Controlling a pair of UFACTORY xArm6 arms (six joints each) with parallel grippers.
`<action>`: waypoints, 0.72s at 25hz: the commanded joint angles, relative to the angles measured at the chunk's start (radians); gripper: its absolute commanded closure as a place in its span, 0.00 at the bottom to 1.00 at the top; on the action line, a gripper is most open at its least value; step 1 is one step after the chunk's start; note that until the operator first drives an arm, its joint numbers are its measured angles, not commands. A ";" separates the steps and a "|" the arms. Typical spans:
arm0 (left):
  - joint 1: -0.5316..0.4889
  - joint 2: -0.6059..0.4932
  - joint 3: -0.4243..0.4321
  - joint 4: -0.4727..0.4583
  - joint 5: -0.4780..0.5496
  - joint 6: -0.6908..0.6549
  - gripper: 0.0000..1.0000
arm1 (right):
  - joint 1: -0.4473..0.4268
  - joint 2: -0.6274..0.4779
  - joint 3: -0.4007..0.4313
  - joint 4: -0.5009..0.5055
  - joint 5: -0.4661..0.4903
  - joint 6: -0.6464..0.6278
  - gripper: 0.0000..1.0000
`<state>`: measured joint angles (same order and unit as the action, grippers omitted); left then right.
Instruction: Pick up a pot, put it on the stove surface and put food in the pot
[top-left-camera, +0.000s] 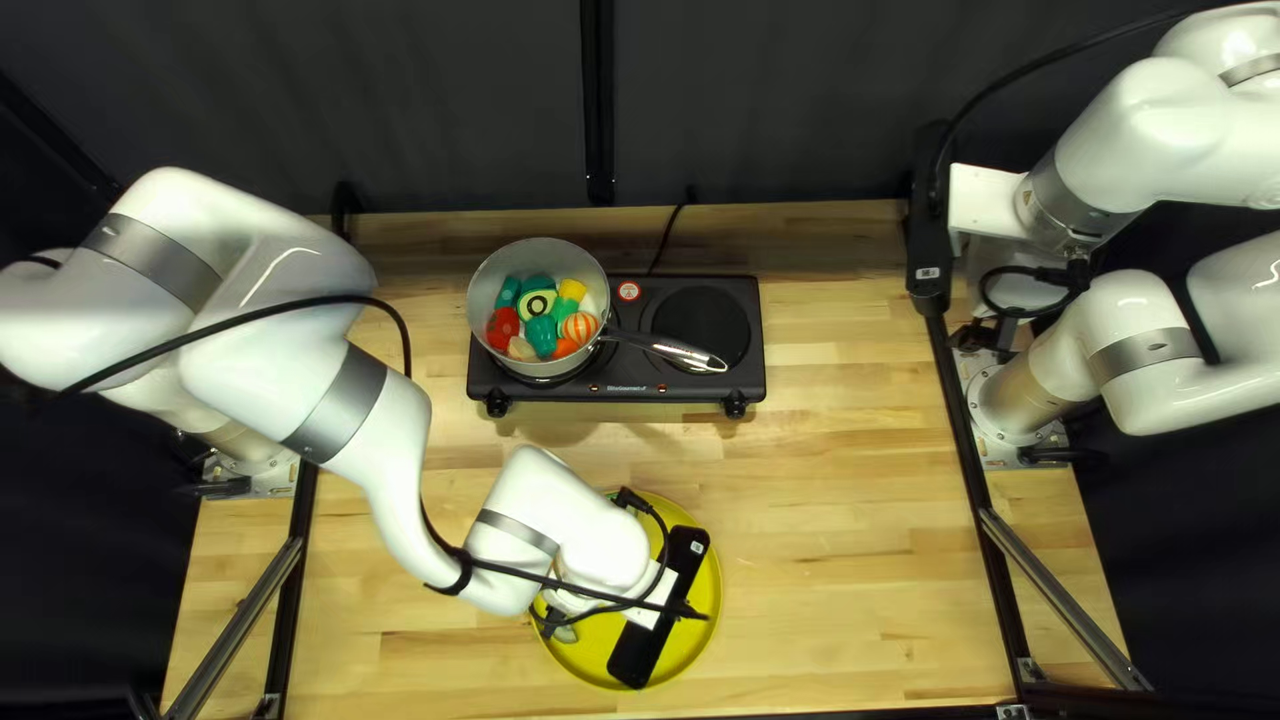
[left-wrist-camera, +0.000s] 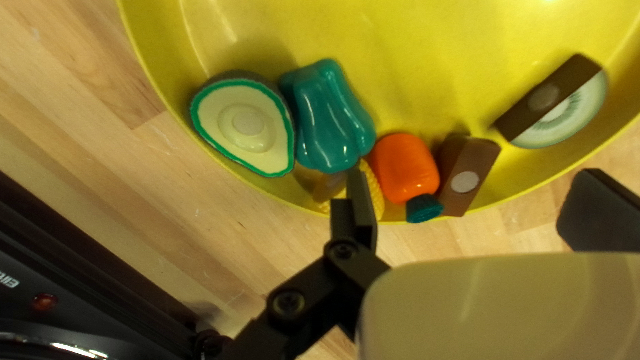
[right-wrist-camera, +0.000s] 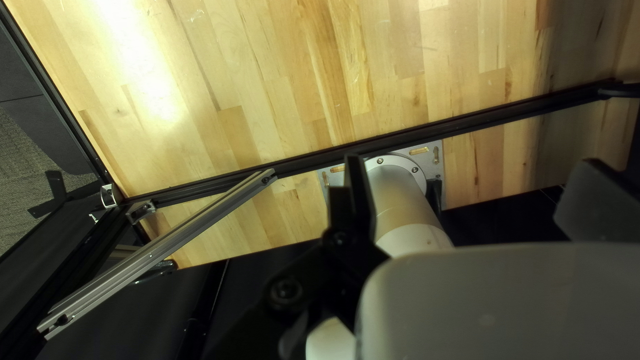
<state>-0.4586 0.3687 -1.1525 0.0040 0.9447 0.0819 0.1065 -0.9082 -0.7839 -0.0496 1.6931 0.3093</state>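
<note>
My left gripper (top-left-camera: 660,607) is over the yellow plate (top-left-camera: 703,574) at the bottom of the top left view; its fingertips are hidden there. In the left wrist view the left gripper (left-wrist-camera: 472,175) stands open. One finger overlaps a yellow ribbed piece (left-wrist-camera: 371,187); an orange piece (left-wrist-camera: 405,167) and a brown piece (left-wrist-camera: 467,170) lie between the fingers. Ahead are a teal pepper (left-wrist-camera: 333,120), an avocado half (left-wrist-camera: 247,127) and a round pale-green piece (left-wrist-camera: 567,120). The pot (top-left-camera: 534,254), holding several foods, sits on the stove (top-left-camera: 680,380). My right gripper (top-left-camera: 930,220) is raised, open and empty (right-wrist-camera: 471,162).
The pot's handle (top-left-camera: 674,351) points across the stove's other burner (top-left-camera: 703,320). My left forearm spans the table between its base and the plate. Beside the plate in the left wrist view is the stove's dark edge (left-wrist-camera: 80,267). A black rail (right-wrist-camera: 300,157) crosses below my right gripper.
</note>
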 commanded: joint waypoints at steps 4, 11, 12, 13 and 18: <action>-0.014 0.019 -0.017 -0.003 -0.041 0.016 0.00 | 0.000 0.000 0.000 0.000 0.000 0.000 0.00; -0.045 0.041 -0.024 -0.003 -0.076 0.046 0.00 | 0.000 0.000 0.000 0.000 0.000 0.000 0.00; -0.055 0.046 -0.030 -0.001 -0.082 0.054 0.00 | 0.000 0.000 0.000 0.000 0.000 0.000 0.00; -0.059 0.049 -0.036 0.001 -0.082 0.057 0.00 | 0.000 0.000 0.000 0.000 0.000 0.000 0.00; -0.083 0.047 -0.040 0.003 -0.095 0.082 0.00 | 0.000 0.000 0.000 0.000 0.000 0.000 0.00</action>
<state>-0.5346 0.4180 -1.1956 0.0063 0.8569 0.1572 0.1065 -0.9082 -0.7839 -0.0496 1.6931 0.3093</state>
